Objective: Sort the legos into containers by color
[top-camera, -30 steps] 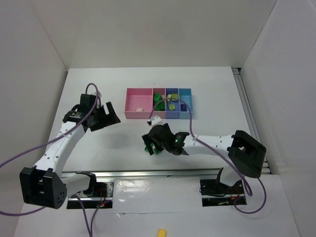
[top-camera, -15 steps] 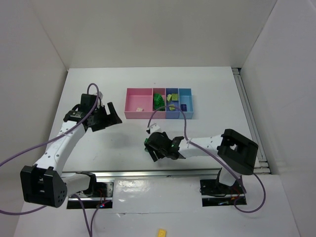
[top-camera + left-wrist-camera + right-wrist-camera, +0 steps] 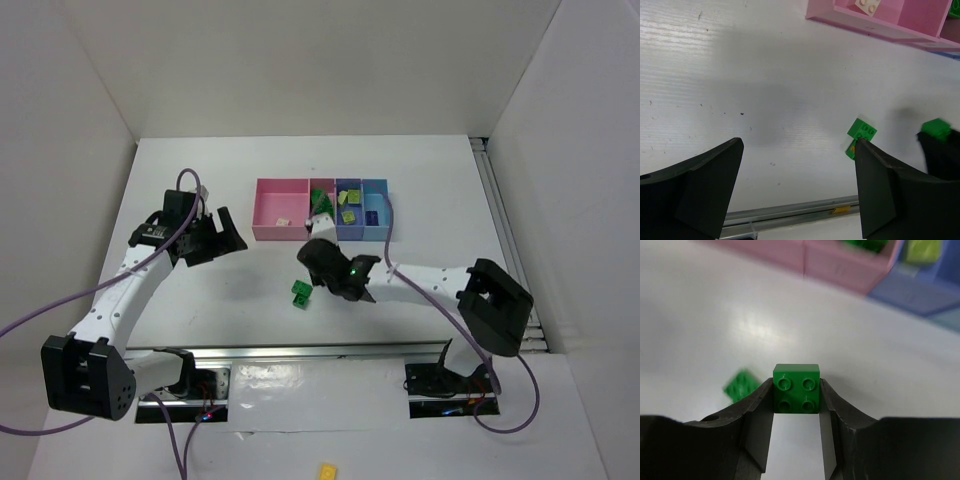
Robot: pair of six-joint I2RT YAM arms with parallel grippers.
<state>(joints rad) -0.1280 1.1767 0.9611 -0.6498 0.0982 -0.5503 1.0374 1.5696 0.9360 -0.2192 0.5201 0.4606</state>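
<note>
My right gripper [image 3: 796,390] is shut on a green lego [image 3: 796,388], a four-stud brick held above the table. From above, the right gripper [image 3: 316,250] hangs just in front of the containers [image 3: 280,200], a row of two pink, one blue and one light blue tray holding a few legos. A second green lego [image 3: 301,293] lies on the table in front of it, and shows blurred in the right wrist view [image 3: 741,386]. The left wrist view shows the lying green lego [image 3: 861,131] and the held one [image 3: 935,127]. My left gripper [image 3: 218,238] stands open and empty left of the trays.
A metal rail [image 3: 330,350] runs along the near table edge. A lone yellow brick [image 3: 327,469] lies below the table front. White walls close in the table on three sides.
My right gripper has shut on a green lego, lifted it and moved back toward the trays, leaving another green lego on the table. The left arm has not moved.
</note>
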